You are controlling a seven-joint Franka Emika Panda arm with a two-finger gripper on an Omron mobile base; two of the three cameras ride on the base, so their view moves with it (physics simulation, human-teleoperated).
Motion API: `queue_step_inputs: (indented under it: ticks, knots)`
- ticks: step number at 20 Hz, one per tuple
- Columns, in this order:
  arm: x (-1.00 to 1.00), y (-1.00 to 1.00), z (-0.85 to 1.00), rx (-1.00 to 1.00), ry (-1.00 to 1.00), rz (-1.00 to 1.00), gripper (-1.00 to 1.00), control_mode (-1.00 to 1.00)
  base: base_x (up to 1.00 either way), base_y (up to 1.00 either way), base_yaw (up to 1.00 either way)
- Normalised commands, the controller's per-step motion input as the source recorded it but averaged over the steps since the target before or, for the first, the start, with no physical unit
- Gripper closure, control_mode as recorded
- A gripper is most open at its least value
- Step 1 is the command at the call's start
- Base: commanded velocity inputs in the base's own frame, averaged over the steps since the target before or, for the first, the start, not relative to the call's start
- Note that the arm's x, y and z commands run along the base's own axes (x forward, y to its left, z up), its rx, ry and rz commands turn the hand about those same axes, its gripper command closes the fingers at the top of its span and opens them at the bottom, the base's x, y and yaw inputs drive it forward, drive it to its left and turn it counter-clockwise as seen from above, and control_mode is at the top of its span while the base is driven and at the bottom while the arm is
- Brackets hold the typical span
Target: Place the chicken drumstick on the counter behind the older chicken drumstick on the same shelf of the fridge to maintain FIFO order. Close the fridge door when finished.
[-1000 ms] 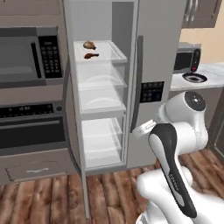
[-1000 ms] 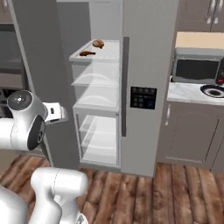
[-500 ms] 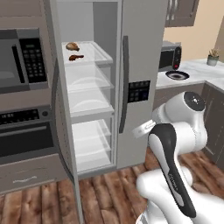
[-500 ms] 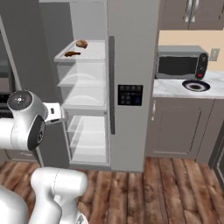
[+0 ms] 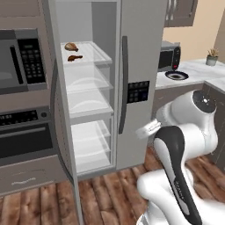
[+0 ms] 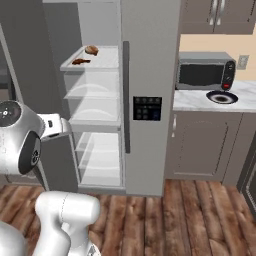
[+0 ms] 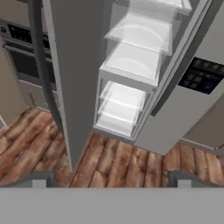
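- Gripper (image 7: 111, 179): jaws spread wide, nothing between them. Hand view has the two dark fingertips (image 7: 38, 178) low in frame, over wood floor (image 7: 118, 164) in front of the fridge (image 5: 140, 52).
- Far left: built-in microwave (image 5: 19, 59) with an oven (image 5: 24, 140) below it, set in dark cabinetry.
- Fridge door (image 5: 59, 127) swung open, seen nearly edge-on in the left base view, dark vertical handle (image 5: 53, 103) on it. Hand view shows the same door (image 7: 72, 65) as a grey slab left of the compartment.
- Open compartment: white interior, several pale shelves. Upper shelf (image 5: 94, 55) carries both pieces: chicken drumstick (image 5: 70, 46), light tan, further back; older chicken drumstick (image 5: 74, 57), dark reddish-brown, nearer the front edge. Close together; can't tell if touching. Right base view agrees: tan piece (image 6: 91, 49) behind, dark piece (image 6: 80, 61) in front.
- Lower shelves bare.
- Right-hand fridge door shut, black dispenser panel (image 6: 147, 108) on it.
- Right: counter (image 6: 215, 100), marble top, with a countertop microwave (image 6: 206, 71) and a dark round plate (image 6: 222, 97) just in front of it.
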Motion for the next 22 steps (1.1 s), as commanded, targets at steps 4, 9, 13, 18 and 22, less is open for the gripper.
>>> queue_step_inputs:
  ticks: [4, 9, 13, 18, 22]
  knots:
    - [-1.00, 0.92, 0.00, -0.24, -0.38, 0.01, -1.00, -1.00, 0.00, 0.00, 0.00]
    - [-0.56, 1.00, 0.01, -0.33, -0.17, 0.00, -1.00, -1.00, 0.00, 0.00, 0.00]
    - [0.00, 1.00, 0.00, -0.36, -0.09, 0.00, -1.00, -1.00, 0.00, 0.00, 0.00]
    - [0.42, 1.00, -0.03, -0.28, -0.05, 0.00, -1.00, -1.00, 0.00, 0.00, 0.00]
    - [0.75, 1.00, -0.10, -0.18, -0.05, 0.00, -1.00, -1.00, 0.00, 0.00, 0.00]
